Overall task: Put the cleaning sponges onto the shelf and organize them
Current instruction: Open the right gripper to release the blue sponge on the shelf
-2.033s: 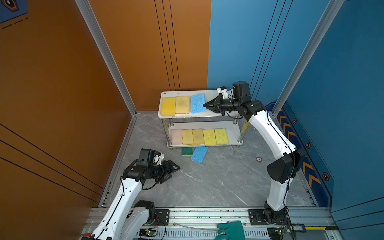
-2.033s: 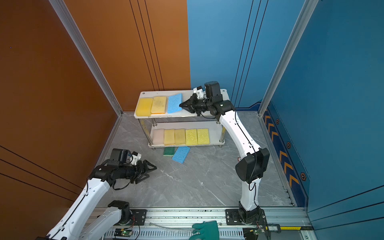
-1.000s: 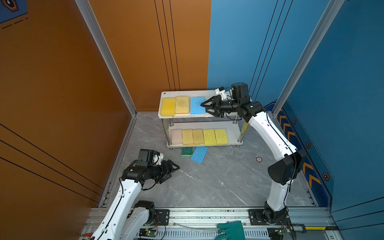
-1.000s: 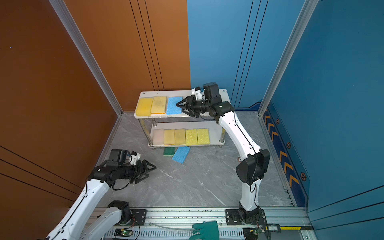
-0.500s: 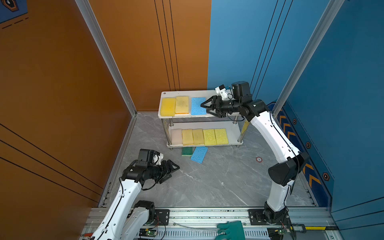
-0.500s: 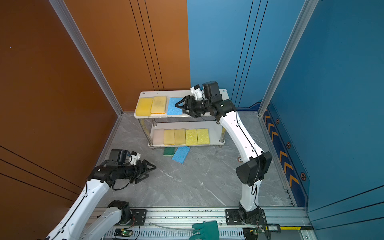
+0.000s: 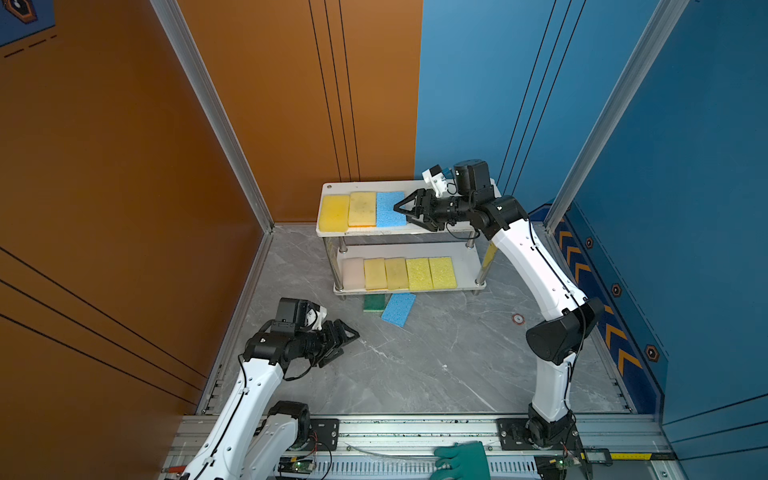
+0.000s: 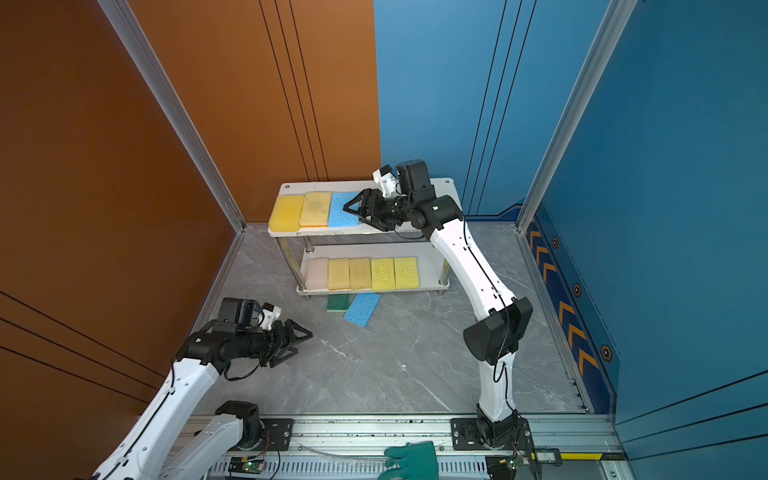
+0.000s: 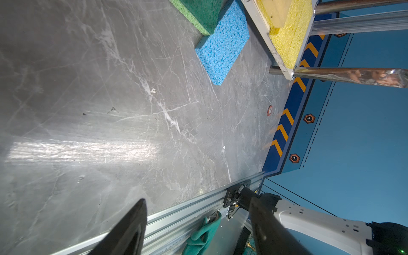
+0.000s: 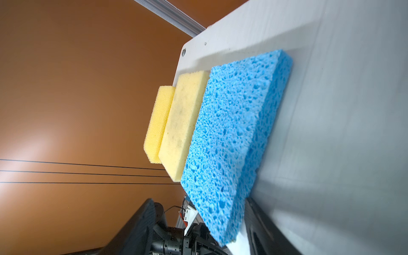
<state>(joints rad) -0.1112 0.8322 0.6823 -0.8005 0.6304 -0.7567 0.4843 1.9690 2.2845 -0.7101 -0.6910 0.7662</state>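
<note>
Nearest, a green glove [image 7: 461, 461] lies on the rail; it is no part of this job. On the near left, the left gripper [image 7: 345, 345] hangs low over the grey table [image 7: 415, 365], its fingers [image 9: 132, 225] spread and empty. Beyond it, two sponges are not yet put away. A green sponge [image 7: 374, 302] and a loose blue sponge [image 7: 399, 308] lie side by side on the table, just in front of the shelf [image 7: 365, 186]. The lower board carries a neat row of five sponges [image 7: 395, 273]. On the top board, at the left, two yellow sponges [image 7: 362, 208] and a shelved blue sponge [image 7: 388, 209] lie edge to edge. The right gripper [image 7: 405, 212] sits at that blue one's right side. Its fingers [image 10: 141, 223] are spread either side of a corner and pinch nothing.

The step looks like letting go. The arm should draw straight back to the right, fingers wide and lifted slightly, so no fingertip catches the soft foam and skews the row.
</note>
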